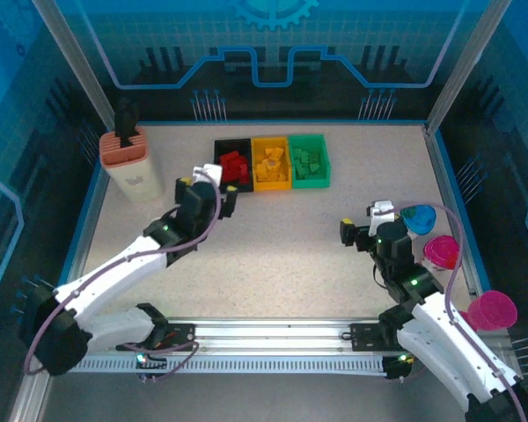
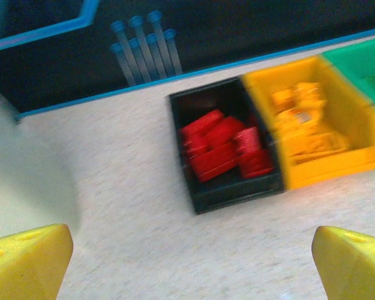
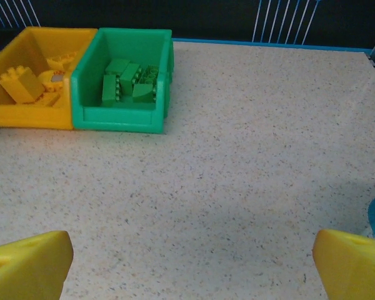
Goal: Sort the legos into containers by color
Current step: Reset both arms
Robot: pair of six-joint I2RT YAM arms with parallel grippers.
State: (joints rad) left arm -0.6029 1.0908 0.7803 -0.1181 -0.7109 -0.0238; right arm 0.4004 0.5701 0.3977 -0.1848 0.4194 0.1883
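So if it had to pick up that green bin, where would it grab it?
Probably by the right-hand wall of the green bin, coming straight down from above and pinching that wall inside and out. It is thin, upright and free on its outer side, while the opposite wall sits against the yellow-orange bin.

You have open table (image 1: 290, 237) all the way up to the containers (image 1: 272, 163), which touch in a row at the back; a tall holder (image 1: 130, 163) stands to their left, and cups (image 1: 442, 252) crowd the right edge.
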